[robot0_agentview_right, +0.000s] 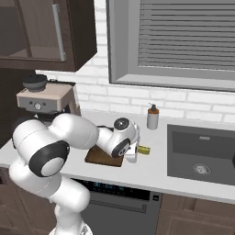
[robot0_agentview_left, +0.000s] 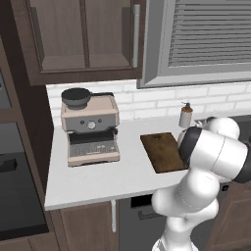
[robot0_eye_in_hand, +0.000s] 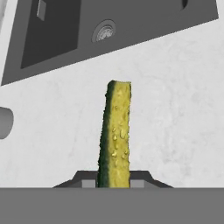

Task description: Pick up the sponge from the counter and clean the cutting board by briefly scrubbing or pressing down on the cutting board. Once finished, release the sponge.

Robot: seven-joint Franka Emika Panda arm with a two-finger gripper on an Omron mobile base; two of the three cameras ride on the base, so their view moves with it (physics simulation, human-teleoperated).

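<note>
Sponge gripped, not yet carried to the board.
Two-finger gripper [robot0_eye_in_hand: 113, 183] pinches the yellow-green sponge with dark scrub layer [robot0_eye_in_hand: 116, 135] above the white counter [robot0_eye_in_hand: 175, 109], beside the dark brown wooden cutting board [robot0_agentview_right: 103, 157]. Next: carry it over the board and press down.

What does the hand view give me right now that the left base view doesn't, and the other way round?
Hand view: the sponge clamped edge-on in the gripper, with the sink and its drain beyond.

Left base view: the cutting board, the coffee machine to its left, the wall cabinets above and the window blind.

Both: the white counter and the soap dispenser, cut off at the hand view's left edge.
</note>
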